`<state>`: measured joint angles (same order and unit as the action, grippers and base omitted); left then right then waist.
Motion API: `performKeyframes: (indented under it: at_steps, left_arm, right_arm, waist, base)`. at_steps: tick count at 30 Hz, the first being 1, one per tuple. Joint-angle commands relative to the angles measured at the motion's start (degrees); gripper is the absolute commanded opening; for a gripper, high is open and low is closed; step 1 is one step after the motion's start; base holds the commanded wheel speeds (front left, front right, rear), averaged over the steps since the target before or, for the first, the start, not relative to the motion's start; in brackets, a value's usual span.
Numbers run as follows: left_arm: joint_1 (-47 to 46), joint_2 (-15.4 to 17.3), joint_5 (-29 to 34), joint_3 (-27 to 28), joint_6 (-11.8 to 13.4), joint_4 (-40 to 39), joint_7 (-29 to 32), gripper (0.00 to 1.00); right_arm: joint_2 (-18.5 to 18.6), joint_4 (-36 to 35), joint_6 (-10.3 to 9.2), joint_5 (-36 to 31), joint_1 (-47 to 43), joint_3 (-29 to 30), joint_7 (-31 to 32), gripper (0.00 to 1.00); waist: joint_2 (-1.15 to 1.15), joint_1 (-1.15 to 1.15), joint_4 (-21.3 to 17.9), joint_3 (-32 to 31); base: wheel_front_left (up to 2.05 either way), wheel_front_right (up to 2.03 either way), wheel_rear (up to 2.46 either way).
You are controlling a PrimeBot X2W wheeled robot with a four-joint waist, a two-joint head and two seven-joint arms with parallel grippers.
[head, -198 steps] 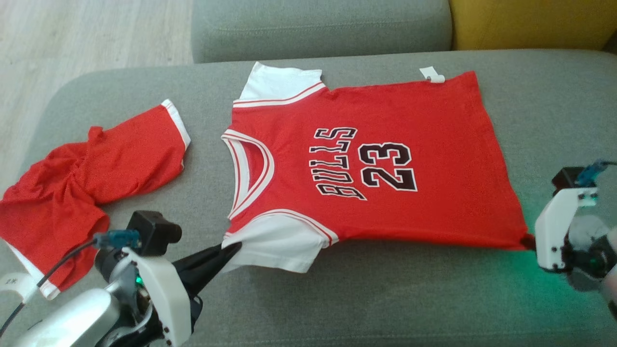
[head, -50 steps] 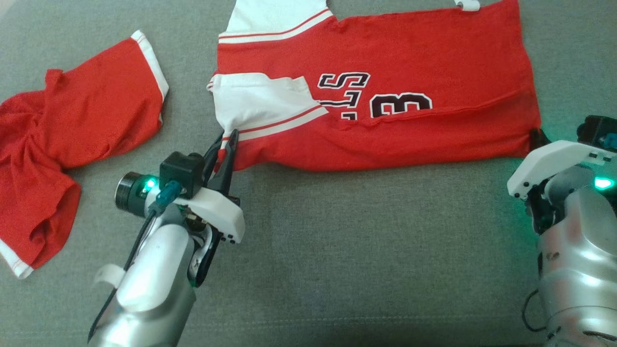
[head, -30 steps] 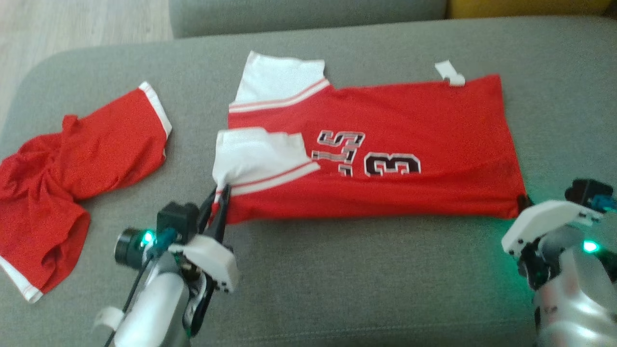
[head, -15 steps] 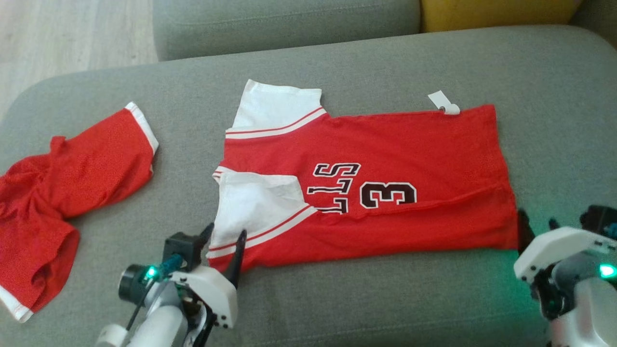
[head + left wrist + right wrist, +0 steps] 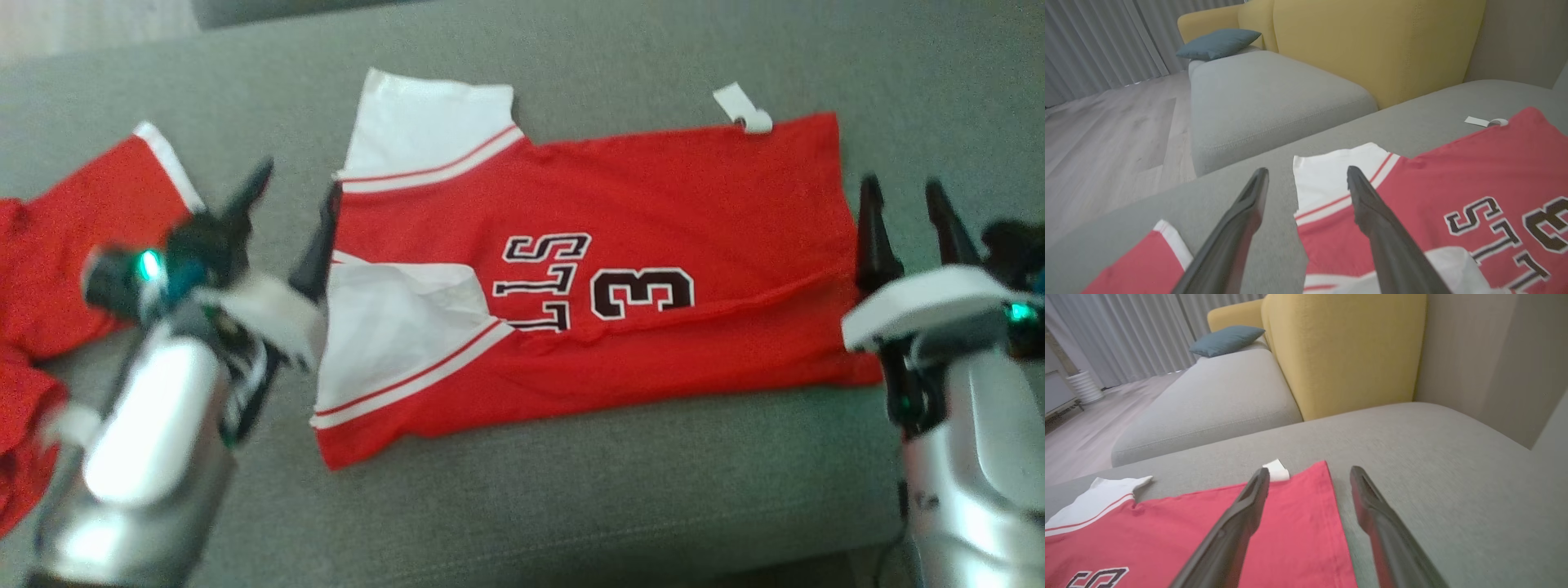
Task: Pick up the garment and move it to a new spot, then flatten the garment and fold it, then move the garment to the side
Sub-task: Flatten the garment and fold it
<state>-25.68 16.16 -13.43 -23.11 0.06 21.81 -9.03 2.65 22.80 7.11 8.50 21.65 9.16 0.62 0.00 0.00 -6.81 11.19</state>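
Released within the last second, both grips are gone: the left claw (image 5: 298,181) is spread wide at the collar end of the jersey (image 5: 653,196), and the right claw (image 5: 900,184) is spread equally wide at its hem end. Nothing is held. The jersey is left flat on the sofa cushion (image 5: 571,506), its near edge laid over the print. One lengthwise fold is judged done; the far edge remains unfolded.

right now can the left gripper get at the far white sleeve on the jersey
Probably yes. The left gripper stands open just beside the far white sleeve of the jersey, with bare grey cushion between and nothing lying over it.
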Motion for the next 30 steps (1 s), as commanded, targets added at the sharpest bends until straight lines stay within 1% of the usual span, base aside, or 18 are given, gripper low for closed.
performKeyframes:
  at_steps: [1, 3, 6, 8, 10, 11, 13, 17, 18, 19, 20, 24, 30]
  left_arm:
    - [-4.5, 2.3, 0.4, 2.1, -0.7, -1.9, 0.6, 1.0]
    - [-8.9, 3.7, 0.9, 1.5, -2.9, -1.0, 2.5, 1.0]
    - [-15.5, 5.7, 1.0, 0.3, -5.5, 1.9, 5.8, 1.0]
    - [-20.0, 6.7, -0.1, -0.9, -6.7, 4.6, 8.9, 1.0]
    - [-24.2, 8.0, -1.3, -3.0, -7.3, 7.5, 12.5, 1.0]
    - [-26.3, 8.5, -2.4, -3.9, -7.4, 8.6, 13.9, 1.0]
    - [-29.8, 9.8, -5.3, -7.9, -7.5, 10.1, 16.2, 1.0]
    - [-35.6, 13.8, -10.2, -15.4, -7.5, 13.1, 20.2, 1.0]
    - [-36.9, 14.8, -11.0, -16.9, -7.5, 13.8, 20.8, 1.0]
    - [-39.1, 16.4, -12.2, -19.5, -7.5, 15.4, 21.3, 1.0]
    - [-40.1, 17.0, -12.9, -20.6, -7.5, 16.2, 21.2, 1.0]
    - [-43.3, 18.4, -14.8, -23.9, -7.5, 19.3, 19.9, 1.0]
    - [-46.8, 18.4, -17.6, -27.7, -7.5, 23.1, 18.2, 1.0]
  right_arm:
    - [0.2, -2.2, 0.37, -0.1, 2.8, -2.0, -0.9, 1.0]
    - [0.2, -2.5, 0.37, -0.1, 4.9, -3.5, -1.8, 1.0]
    - [0.2, -2.9, 0.37, -0.3, 8.0, -5.4, -2.8, 1.0]
    - [0.2, -3.1, 0.37, -0.4, 9.9, -6.5, -3.3, 1.0]
    - [0.2, -3.4, 0.37, -0.4, 11.7, -7.4, -3.5, 1.0]
    - [0.2, -3.6, 0.37, -0.3, 12.5, -7.9, -3.6, 1.0]
    - [0.2, -3.8, 0.37, -0.1, 13.9, -8.7, -3.8, 1.0]
    - [0.2, -4.4, 0.37, 0.0, 15.8, -10.4, -4.0, 1.0]
    - [0.2, -4.7, 0.37, 0.1, 16.2, -10.7, -4.1, 1.0]
    - [0.2, -5.0, 0.37, 0.5, 16.8, -11.2, -4.3, 1.0]
    - [0.2, -5.1, 0.37, 0.6, 17.0, -11.5, -4.4, 1.0]
    - [0.2, -5.5, 0.37, 1.3, 17.6, -12.3, -4.8, 1.0]
    - [0.2, -5.7, 0.37, 1.8, 18.2, -13.3, -5.2, 1.0]
  waist:
    - [0.0, 0.0, -1.5, 2.7]
    - [0.0, 0.0, -2.4, 4.5]
    - [0.0, 0.0, -3.8, 7.0]
    - [0.0, 0.0, -4.8, 8.7]
    - [0.0, 0.0, -5.7, 10.4]
    - [0.0, 0.0, -6.2, 11.4]
    - [0.0, 0.0, -7.0, 12.8]
    - [0.0, 0.0, -8.5, 15.3]
    - [0.0, 0.0, -8.9, 15.9]
    - [0.0, 0.0, -9.5, 16.9]
    - [0.0, 0.0, -9.7, 17.4]
    - [0.0, 0.0, -10.7, 18.9]
    - [0.0, 0.0, -11.9, 20.7]
  base:
    - [0.0, 0.0, 0.0]
    - [0.0, 0.0, 0.0]
    - [0.0, 0.0, 0.0]
    - [0.0, 0.0, 0.0]
    - [0.0, 0.0, 0.0]
    - [0.0, 0.0, 0.0]
    - [0.0, 0.0, 0.0]
    - [0.0, 0.0, 0.0]
    - [0.0, 0.0, 0.0]
    - [0.0, 0.0, 0.0]
    - [0.0, 0.0, 0.0]
    - [0.0, 0.0, 0.0]
    - [0.0, 0.0, 0.0]
